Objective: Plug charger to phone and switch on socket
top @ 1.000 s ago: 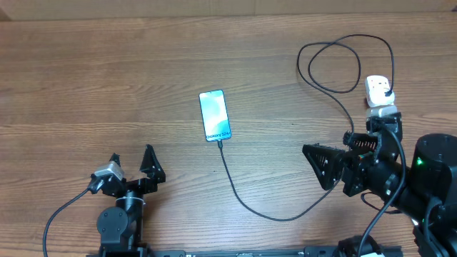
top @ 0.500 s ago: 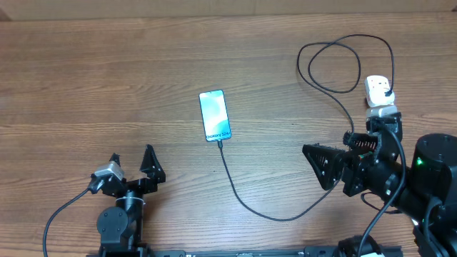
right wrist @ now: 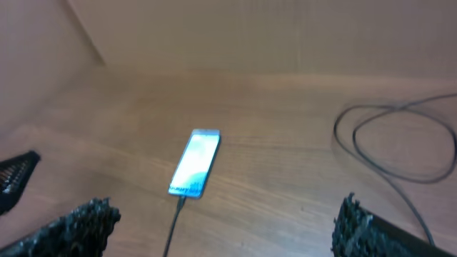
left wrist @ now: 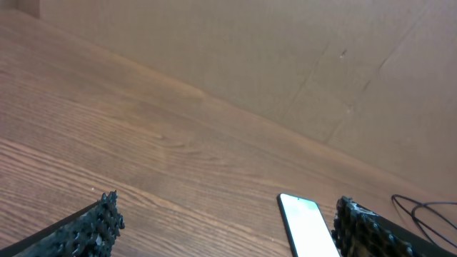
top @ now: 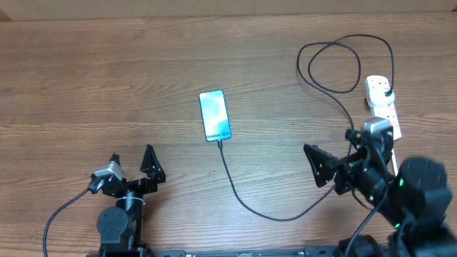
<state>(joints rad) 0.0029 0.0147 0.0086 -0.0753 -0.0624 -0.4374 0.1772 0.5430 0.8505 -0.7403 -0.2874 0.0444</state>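
The phone [top: 215, 116] lies face up mid-table with its blue screen lit; it also shows as the phone [right wrist: 195, 163] and the phone [left wrist: 307, 230] in the wrist views. The black charger [top: 239, 191] meets the phone's bottom edge, curves right under my right arm, loops at the back and ends at the white socket [top: 383, 99] on the far right. My left gripper [top: 131, 163] is open near the front left, apart from the phone. My right gripper [top: 334, 153] is open, left of the socket, above the cable, holding nothing.
The charger's loop [right wrist: 389, 146] lies on the wood at the back right. A cardboard wall [left wrist: 285, 50] borders the table's far side. The left gripper's finger [right wrist: 16, 173] shows at the left edge of the right wrist view.
My right arm has drawn back toward the front edge and turned, uncovering more of the socket's length. The left arm, phone and cable have not moved.
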